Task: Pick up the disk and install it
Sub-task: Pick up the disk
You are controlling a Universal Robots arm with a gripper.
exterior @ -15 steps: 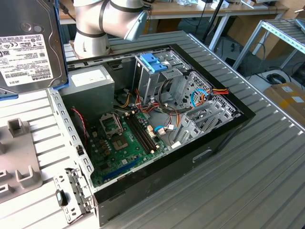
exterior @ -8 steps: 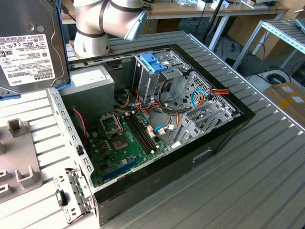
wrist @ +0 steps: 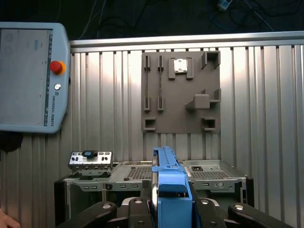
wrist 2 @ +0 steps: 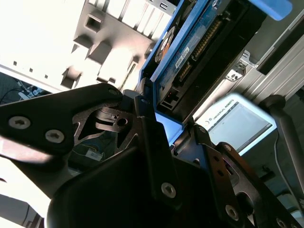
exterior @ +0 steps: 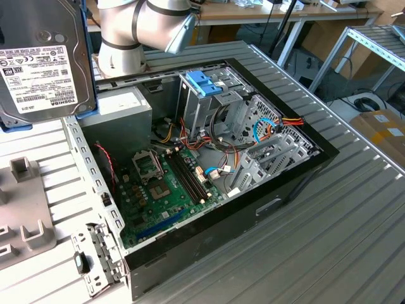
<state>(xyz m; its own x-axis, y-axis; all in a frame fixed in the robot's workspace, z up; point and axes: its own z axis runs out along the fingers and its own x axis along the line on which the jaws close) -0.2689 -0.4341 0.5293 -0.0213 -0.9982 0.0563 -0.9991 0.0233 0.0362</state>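
The disk [exterior: 44,60] hangs in the air at the exterior view's upper left, above the table and left of the open computer case [exterior: 288,183]. Its white label faces the camera and a light-blue carrier edge shows at its lower corner. In the second wrist view my gripper [wrist 2: 171,118] is shut on the disk [wrist 2: 199,42], one black finger [wrist 2: 147,114] on each side of the blue-framed edge, with the circuit-board side showing. In the first wrist view the carrier's blue edge [wrist: 168,178] stands upright between the fingers of the gripper [wrist: 171,202].
A bare blue bracket [exterior: 204,82] sits atop the case's drive cage, with cables and a motherboard [exterior: 164,190] below. A grey power supply [exterior: 120,114] fills the back corner. A grey fixture plate [wrist: 180,90] and a small metal bracket [exterior: 95,256] lie on the table, with a teach pendant at its edge.
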